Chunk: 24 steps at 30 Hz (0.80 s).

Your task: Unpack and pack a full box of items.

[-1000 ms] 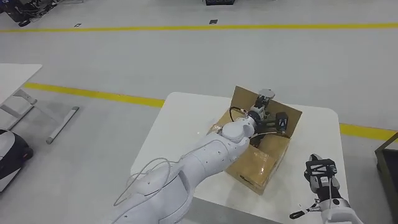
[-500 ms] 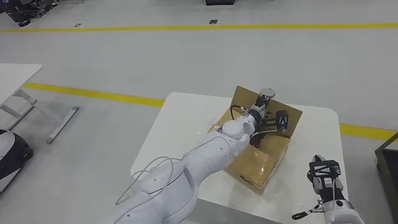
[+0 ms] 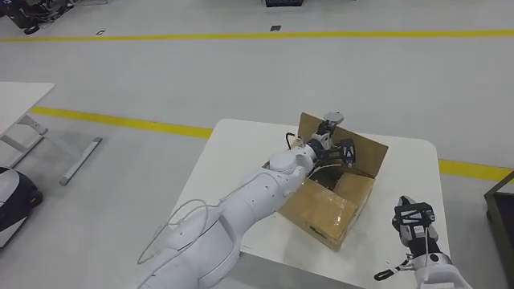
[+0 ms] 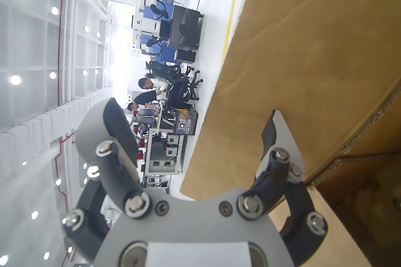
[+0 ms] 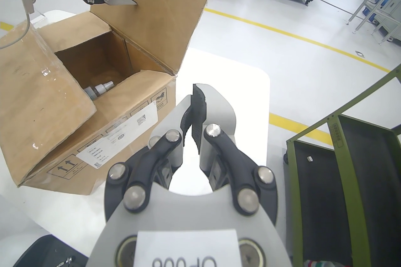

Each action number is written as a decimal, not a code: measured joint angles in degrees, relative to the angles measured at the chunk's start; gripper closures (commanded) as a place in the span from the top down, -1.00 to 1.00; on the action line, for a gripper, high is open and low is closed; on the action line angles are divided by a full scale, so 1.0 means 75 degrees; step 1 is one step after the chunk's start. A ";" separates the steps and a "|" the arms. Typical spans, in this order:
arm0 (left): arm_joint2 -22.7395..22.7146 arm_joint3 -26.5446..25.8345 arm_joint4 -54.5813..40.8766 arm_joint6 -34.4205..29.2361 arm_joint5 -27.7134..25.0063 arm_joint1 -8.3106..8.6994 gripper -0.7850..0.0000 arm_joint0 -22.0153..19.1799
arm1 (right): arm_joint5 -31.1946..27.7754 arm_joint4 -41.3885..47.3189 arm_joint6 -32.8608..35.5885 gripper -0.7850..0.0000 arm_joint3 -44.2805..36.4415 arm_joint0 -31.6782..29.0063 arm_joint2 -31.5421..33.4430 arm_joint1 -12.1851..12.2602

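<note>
Holds the left gripper (image 4: 194,118) wide open and empty at the upright far flap (image 5: 156,5) of the box (image 3: 329,209), mid-table. Has the right gripper (image 5: 195,93) pinched shut on nothing, over the near right of the table (image 3: 225,168). Risks shoving the light box sideways, or creasing the flap, by pressing there. Could also snag that edge when reaching down for the spray bottle (image 5: 98,89) lying inside.

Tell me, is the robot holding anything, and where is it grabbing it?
Nothing is held. The left gripper has jaws open by the brown cardboard box's upright flap, not clamping it; the right gripper is shut on nothing.
</note>
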 measured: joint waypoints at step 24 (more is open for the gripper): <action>-0.3982 -0.7802 0.1646 -0.1133 -0.3081 0.2107 1.00 0.4900 | -0.0627 -0.0486 0.0761 -1.00 0.0696 0.1439 -0.0578 -0.0032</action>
